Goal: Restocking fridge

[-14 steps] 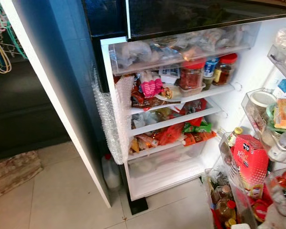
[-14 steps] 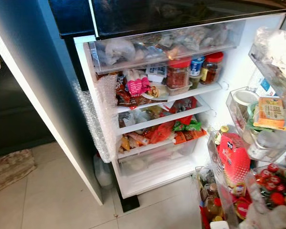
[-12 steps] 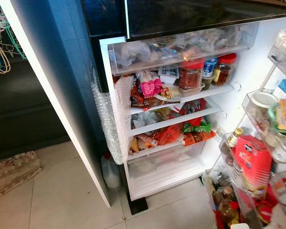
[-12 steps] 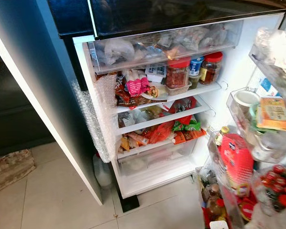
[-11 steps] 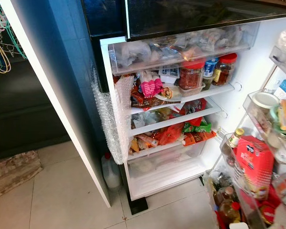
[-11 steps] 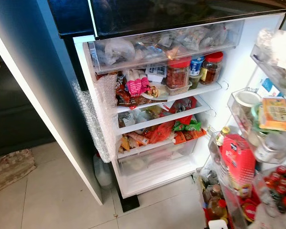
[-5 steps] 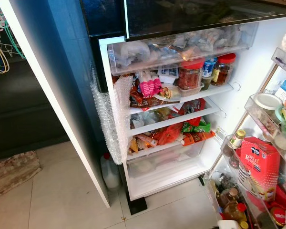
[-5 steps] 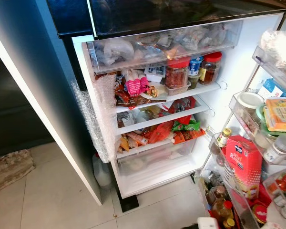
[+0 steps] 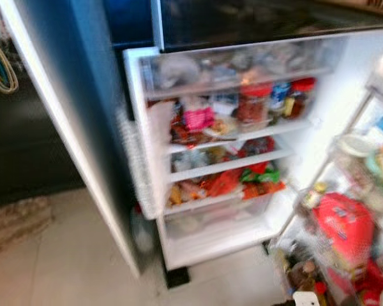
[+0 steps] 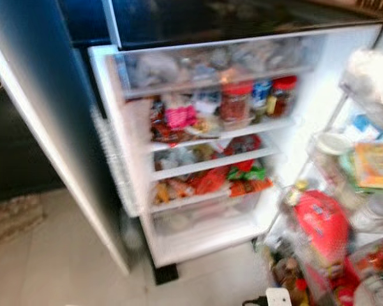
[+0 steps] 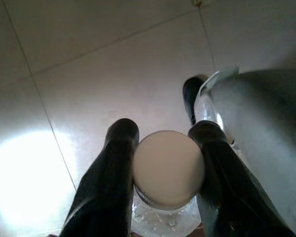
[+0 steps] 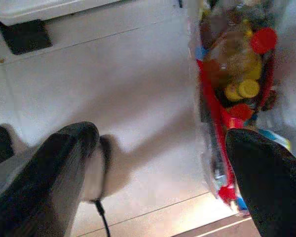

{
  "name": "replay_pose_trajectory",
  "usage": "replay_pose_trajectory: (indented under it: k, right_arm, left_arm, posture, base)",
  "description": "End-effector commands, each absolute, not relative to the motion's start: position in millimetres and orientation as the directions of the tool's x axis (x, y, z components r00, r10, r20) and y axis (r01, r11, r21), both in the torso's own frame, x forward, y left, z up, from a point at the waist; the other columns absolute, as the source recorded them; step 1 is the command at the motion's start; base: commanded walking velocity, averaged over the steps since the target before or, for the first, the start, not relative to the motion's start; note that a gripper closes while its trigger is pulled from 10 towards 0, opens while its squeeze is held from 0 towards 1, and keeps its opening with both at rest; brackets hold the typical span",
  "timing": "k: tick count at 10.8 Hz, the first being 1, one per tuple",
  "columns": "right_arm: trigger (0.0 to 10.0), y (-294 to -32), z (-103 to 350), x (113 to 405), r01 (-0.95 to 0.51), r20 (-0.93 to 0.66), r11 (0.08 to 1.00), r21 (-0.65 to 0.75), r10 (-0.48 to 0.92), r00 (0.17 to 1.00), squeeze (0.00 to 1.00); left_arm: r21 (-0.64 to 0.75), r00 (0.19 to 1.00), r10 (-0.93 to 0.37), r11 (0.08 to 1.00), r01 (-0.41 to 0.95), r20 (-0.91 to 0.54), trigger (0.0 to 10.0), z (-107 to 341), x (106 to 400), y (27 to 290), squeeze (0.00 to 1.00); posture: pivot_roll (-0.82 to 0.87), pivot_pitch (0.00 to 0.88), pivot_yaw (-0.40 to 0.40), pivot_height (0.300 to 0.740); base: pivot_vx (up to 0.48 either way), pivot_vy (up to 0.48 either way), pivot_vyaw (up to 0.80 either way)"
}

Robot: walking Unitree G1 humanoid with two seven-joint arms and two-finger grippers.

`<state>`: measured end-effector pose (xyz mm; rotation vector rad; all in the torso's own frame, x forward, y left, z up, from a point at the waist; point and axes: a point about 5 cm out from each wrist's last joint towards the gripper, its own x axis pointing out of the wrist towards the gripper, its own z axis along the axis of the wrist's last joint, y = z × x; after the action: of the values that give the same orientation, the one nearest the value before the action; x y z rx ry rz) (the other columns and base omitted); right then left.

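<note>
In the left wrist view my left gripper [image 11: 164,134] is shut on a clear bottle with a white screw cap [image 11: 168,168], held above the pale floor tiles. My right gripper [image 12: 163,136] is open, its fingers [image 12: 64,153] wide apart over the floor beside the lowest door bin. The open fridge [image 9: 230,164] stands ahead, blurred. Its shelves are packed with packets, and red-lidded jars [image 9: 252,105] stand on the upper shelf. A clear drawer [image 9: 236,64] sits above them.
The fridge door on the right holds bins [image 10: 332,146] with a red carton [image 9: 341,229] and bottles with red and yellow caps [image 12: 246,64]. A dark blue panel [image 9: 70,115] stands on the left, and a rug [image 9: 16,220] lies on the floor.
The head view has swung slightly and gone blurred, so the camera is moving. The door bins on the right have drifted further right than a second ago.
</note>
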<state>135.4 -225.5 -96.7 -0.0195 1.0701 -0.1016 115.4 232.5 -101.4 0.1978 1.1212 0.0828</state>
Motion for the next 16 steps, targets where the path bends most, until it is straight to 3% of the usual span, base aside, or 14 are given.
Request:
replay_pose_trajectory:
  k: [1,12,13,16]
  right_arm:
    - [10.0,-234,-97,129,0.084,-0.883,0.993,-0.084,-0.113,0.455,0.00]
    - [10.0,-236,-97,128,0.087,-0.884,0.992,-0.093,-0.122,0.452,0.00]
    - [10.0,-242,-97,123,0.057,-0.870,0.976,-0.209,-0.213,0.446,0.00]
    - [10.0,-217,-102,124,-0.005,-0.895,0.996,-0.085,-0.074,0.440,0.00]
  left_arm:
    - [0.193,0.438,0.157,0.981,0.038,-0.885,10.0,-102,117,228,0.00]
    - [0.193,0.438,0.157,0.980,0.039,-0.885,10.0,-102,117,228,0.00]
    - [0.193,0.436,0.153,0.980,0.049,-0.887,10.0,-102,117,230,0.00]
    - [0.176,0.517,0.126,0.983,0.049,-0.847,10.0,-98,124,227,0.00]
  posture:
    - [0.01,0.000,0.000,0.740]
    - [0.00,0.000,0.001,0.740]
    - [0.00,0.000,0.011,0.740]
    - [0.01,0.000,0.007,0.740]
  base:
    - [0.000,-0.356,0.00]
    - [0.000,-0.349,0.00]
    - [0.000,0.000,0.00]
    - [0.000,0.000,0.00]
